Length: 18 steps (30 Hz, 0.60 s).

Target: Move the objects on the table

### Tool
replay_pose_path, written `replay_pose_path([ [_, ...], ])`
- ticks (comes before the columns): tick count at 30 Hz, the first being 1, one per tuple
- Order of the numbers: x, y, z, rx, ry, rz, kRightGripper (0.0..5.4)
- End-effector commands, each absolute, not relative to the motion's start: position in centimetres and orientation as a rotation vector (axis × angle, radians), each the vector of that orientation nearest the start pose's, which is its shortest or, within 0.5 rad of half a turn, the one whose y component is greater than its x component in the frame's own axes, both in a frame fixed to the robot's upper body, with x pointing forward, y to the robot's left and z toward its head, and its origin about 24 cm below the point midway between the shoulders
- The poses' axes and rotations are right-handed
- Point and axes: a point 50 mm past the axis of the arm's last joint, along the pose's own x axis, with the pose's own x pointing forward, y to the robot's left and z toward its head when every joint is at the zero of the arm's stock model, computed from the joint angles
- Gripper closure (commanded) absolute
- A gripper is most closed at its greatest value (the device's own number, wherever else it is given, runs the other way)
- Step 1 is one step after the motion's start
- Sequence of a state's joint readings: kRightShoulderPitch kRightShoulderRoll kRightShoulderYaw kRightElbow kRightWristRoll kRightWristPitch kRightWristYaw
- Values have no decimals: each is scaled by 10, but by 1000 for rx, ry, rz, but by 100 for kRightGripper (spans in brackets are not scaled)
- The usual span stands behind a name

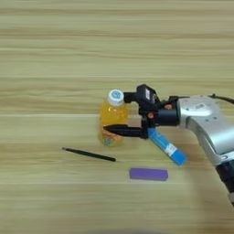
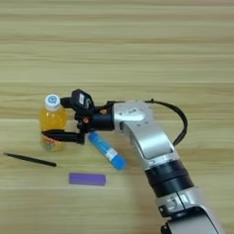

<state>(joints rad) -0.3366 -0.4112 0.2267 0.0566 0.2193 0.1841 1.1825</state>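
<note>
**End effector spread around the orange-drink bottle**

Nearest to me is the silver forearm, entering from the lower right edge and reaching left across the table. I take the orange-drink bottle as the reference point for all positions below.

1. The bottle stands upright with its white cap on top, slightly left of the table's centre.
2. The end effector sits at the bottle's right side. Its fingers are spread apart: one black finger lies near the cap, the other crosses in front of the bottle's lower body. I cannot tell whether either finger presses on the bottle.
3. The blue tube with a white label lies on the table just right of the bottle, slanting down to the right, its upper end under the end effector's wrist.
4. The flat purple bar lies in front of the bottle, slightly right, well apart from it.
5. A thin black stick lies in front of the bottle, extending to its left.
</note>
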Motion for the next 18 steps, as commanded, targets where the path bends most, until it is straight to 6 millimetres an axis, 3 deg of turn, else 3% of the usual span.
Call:
replay_pose_path([
  [1,279,-121,112,-308,15,1377,62],
  [7,279,-121,114,-305,5,1374,4],
  [18,280,-126,123,-304,-30,1359,4],
])
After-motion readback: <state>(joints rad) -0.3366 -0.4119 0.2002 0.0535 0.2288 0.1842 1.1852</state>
